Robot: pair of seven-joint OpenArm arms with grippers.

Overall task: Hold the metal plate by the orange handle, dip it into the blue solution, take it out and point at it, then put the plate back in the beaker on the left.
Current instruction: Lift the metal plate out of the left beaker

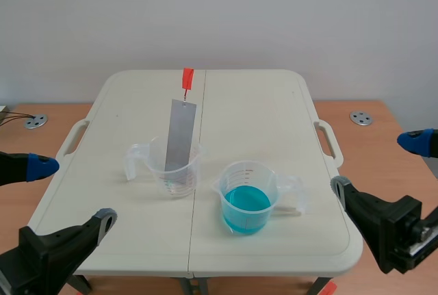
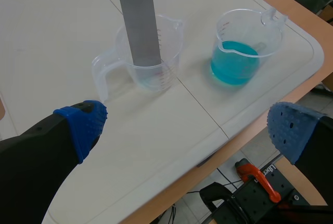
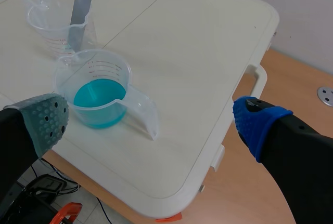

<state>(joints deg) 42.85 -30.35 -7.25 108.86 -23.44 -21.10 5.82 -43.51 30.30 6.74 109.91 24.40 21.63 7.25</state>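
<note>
A long grey metal plate (image 1: 179, 134) with a small orange handle (image 1: 187, 78) at its top leans in a clear beaker (image 1: 175, 166) left of the table's middle. A second clear beaker (image 1: 249, 196) to its right holds blue solution (image 1: 246, 201). My left gripper (image 1: 67, 192) stands open well above the near left corner, well short of the plate's beaker (image 2: 148, 57). My right gripper (image 1: 376, 161) stands open at the near right edge, beside the blue beaker (image 3: 99, 91). Both hold nothing. The plate (image 2: 138, 18) and blue solution (image 2: 234, 63) lie ahead of the left gripper (image 2: 184, 128).
The white folding table (image 1: 260, 117) sits on a wooden surface (image 1: 383, 127) with metal discs (image 1: 361, 118) at both sides. The table's front edge runs well below both grippers. The right gripper (image 3: 151, 120) hovers over the table's near right corner (image 3: 208, 156).
</note>
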